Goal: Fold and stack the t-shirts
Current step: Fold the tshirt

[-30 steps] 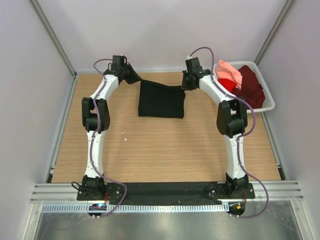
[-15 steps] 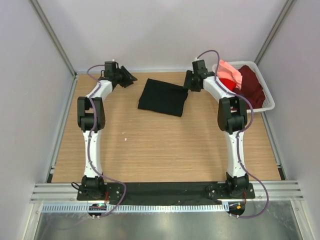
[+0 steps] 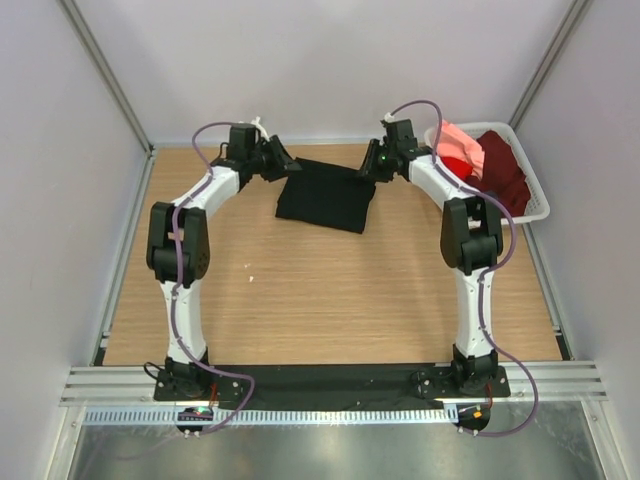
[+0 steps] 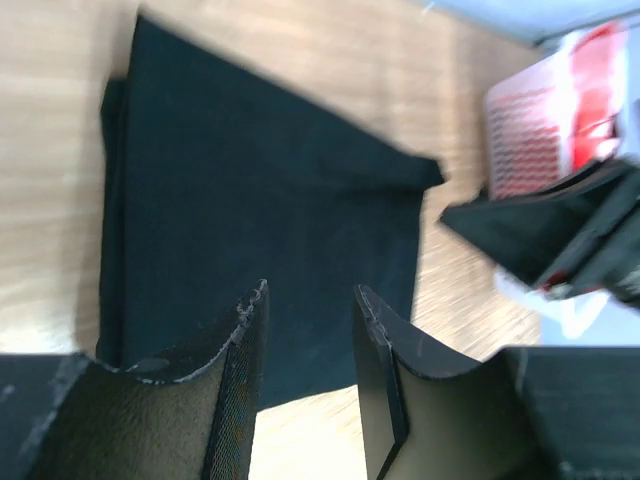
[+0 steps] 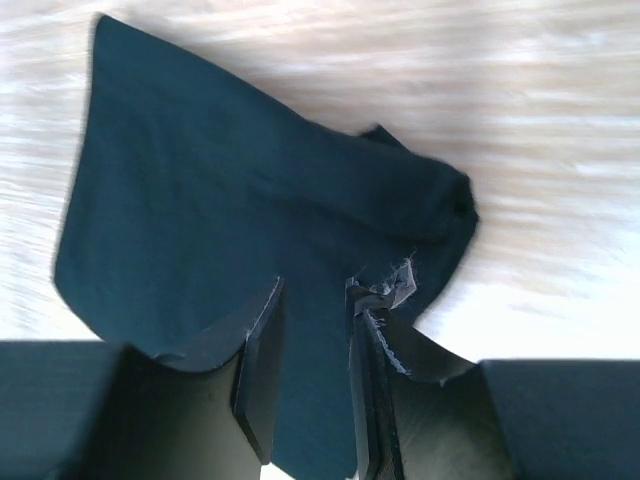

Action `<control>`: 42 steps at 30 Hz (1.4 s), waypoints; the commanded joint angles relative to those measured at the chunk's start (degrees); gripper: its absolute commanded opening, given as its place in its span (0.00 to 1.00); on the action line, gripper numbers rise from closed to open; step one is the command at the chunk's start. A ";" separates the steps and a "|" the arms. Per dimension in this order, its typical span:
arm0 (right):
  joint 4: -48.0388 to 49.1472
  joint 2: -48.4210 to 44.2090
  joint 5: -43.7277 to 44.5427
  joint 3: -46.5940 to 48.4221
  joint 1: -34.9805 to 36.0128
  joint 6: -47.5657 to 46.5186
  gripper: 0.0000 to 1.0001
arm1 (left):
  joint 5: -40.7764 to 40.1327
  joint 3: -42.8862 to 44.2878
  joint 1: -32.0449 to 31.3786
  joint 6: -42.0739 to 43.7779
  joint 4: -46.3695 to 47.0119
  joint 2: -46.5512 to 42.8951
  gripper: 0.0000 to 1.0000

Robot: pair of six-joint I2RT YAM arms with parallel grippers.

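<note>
The black t-shirt (image 3: pixel 325 196) lies folded into a rough rectangle on the wooden table (image 3: pixel 330 290) near its far edge. My left gripper (image 3: pixel 284 164) hovers at the shirt's far left corner, jaws open over the black cloth (image 4: pixel 250 200) with nothing between them (image 4: pixel 310 300). My right gripper (image 3: pixel 370 167) hangs over the far right corner, where the cloth (image 5: pixel 250 200) bunches up. Its jaws (image 5: pixel 315 290) stand a narrow gap apart above the fabric, holding nothing. Salmon-pink (image 3: pixel 455 139), red (image 3: pixel 457 167) and maroon (image 3: pixel 503 170) t-shirts are piled in the basket.
A white plastic basket (image 3: pixel 540 207) stands at the table's far right corner, close behind my right arm; its side also shows in the left wrist view (image 4: pixel 530 140). White walls enclose the table on three sides. A tiny white speck (image 3: pixel 251 278) lies on the wood.
Both grippers were shut on the shirt's raised far edge; the shirt already lay flat before they opened. The arms swung apart, then came back in over the far corners.
</note>
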 commanded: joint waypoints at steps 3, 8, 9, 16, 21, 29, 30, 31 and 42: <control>5.77 6.46 -3.65 4.77 -0.94 4.37 0.37 | -1.42 -1.43 1.04 2.31 -1.15 2.65 0.41; 17.54 11.54 -7.78 3.71 -3.93 11.48 0.41 | -5.37 -2.83 0.52 4.94 -1.15 3.62 0.42; 18.51 12.17 -8.31 4.50 -4.19 11.85 0.44 | -5.47 -2.92 0.52 5.03 -1.24 3.79 0.42; 21.34 11.65 -12.97 7.14 -5.87 12.82 0.55 | -7.22 -1.43 0.52 6.53 -2.29 5.11 0.43; 18.27 9.81 -14.20 8.28 -5.87 12.20 0.61 | -6.70 -1.51 0.52 6.18 -3.00 6.43 0.43; 5.79 -0.81 -9.82 0.13 -4.03 5.01 0.61 | -5.73 -3.89 0.52 8.37 -4.93 4.50 0.44; 3.26 -1.79 -8.50 -1.19 -3.93 4.82 0.60 | -5.56 -3.63 0.69 8.55 -5.28 4.76 0.44; 2.80 -3.02 -8.23 -3.21 -3.76 4.91 0.60 | -5.38 -3.36 0.60 8.72 -5.55 4.93 0.44; 9.20 -10.33 -6.47 -24.14 -1.65 4.47 0.61 | -5.03 4.90 0.60 11.45 -10.91 10.03 0.43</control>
